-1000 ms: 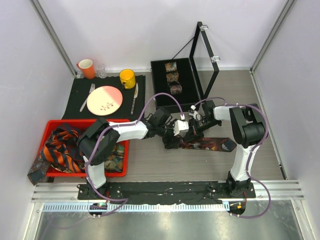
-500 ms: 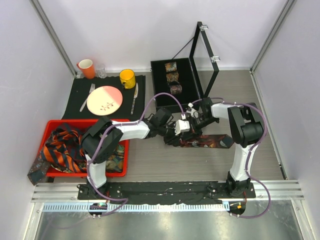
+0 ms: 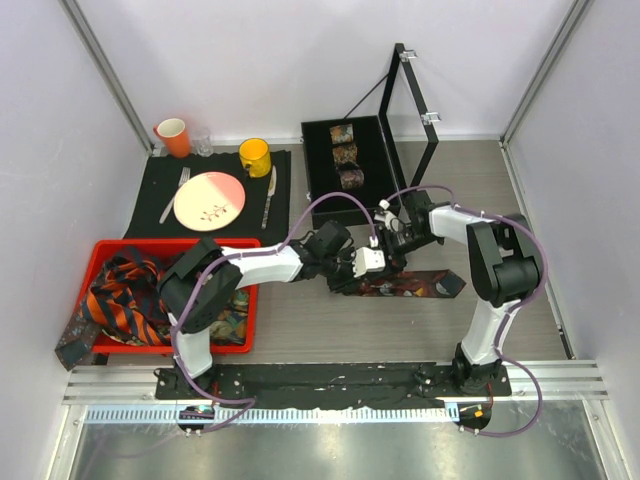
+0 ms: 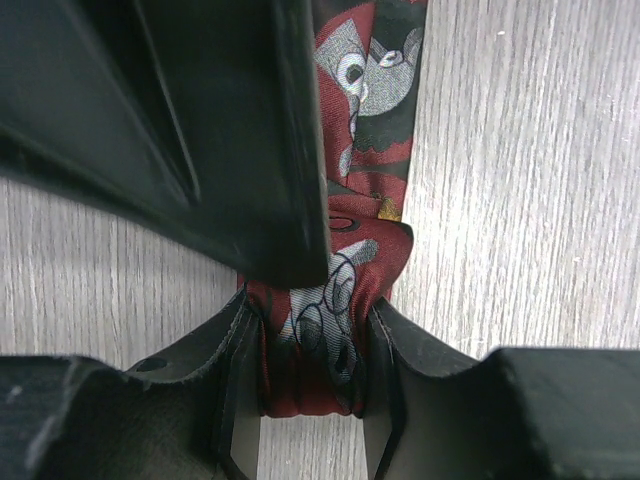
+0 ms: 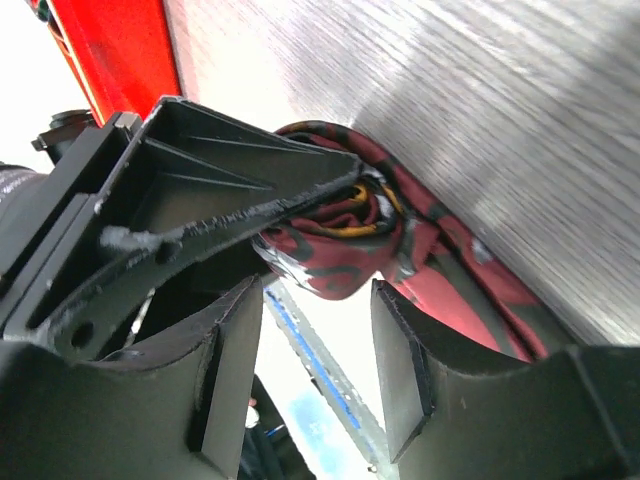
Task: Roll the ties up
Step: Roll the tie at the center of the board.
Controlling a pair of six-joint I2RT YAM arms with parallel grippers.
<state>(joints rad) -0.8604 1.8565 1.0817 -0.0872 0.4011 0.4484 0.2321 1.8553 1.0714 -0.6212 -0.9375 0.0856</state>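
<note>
A dark red patterned tie (image 3: 415,286) lies on the wooden table, its left end wound into a small coil (image 4: 318,330). My left gripper (image 4: 312,385) is shut on that coil, with a pad pressing each side; in the top view the left gripper (image 3: 362,268) sits at the tie's left end. My right gripper (image 5: 315,370) is open just in front of the coil (image 5: 335,250), touching nothing, and in the top view the right gripper (image 3: 392,250) stands close behind the left one. The flat tail runs off to the right.
A black box (image 3: 320,165) with an open lid holds three rolled ties (image 3: 346,156) at the back. A red bin (image 3: 105,250) at the left holds striped and patterned ties (image 3: 120,300). A place mat with plate (image 3: 209,200), yellow mug (image 3: 255,156) and orange cup (image 3: 173,136) lies back left.
The left gripper closed on the coil. The right gripper then opened, let go of the roll and drew slightly back. The tie stayed in place.
</note>
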